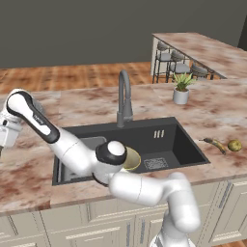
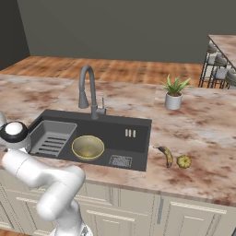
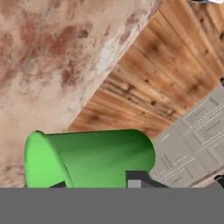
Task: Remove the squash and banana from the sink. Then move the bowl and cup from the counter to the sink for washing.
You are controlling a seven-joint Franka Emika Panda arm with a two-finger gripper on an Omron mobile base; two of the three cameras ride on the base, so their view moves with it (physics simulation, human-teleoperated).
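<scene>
Hand view: jaws (image 3: 99, 183) closed on cup (image 3: 89, 158) above counter (image 3: 52, 57)

potted plant (image 2: 174, 94) on counter (image 2: 203, 129); bar stools (image 1: 173, 62) beyond

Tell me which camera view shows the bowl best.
The right base view: the bowl sits fully visible in the sink, beside the ribbed tray. In the left base view the arm covers most of it, leaving a sliver of rim.
</scene>
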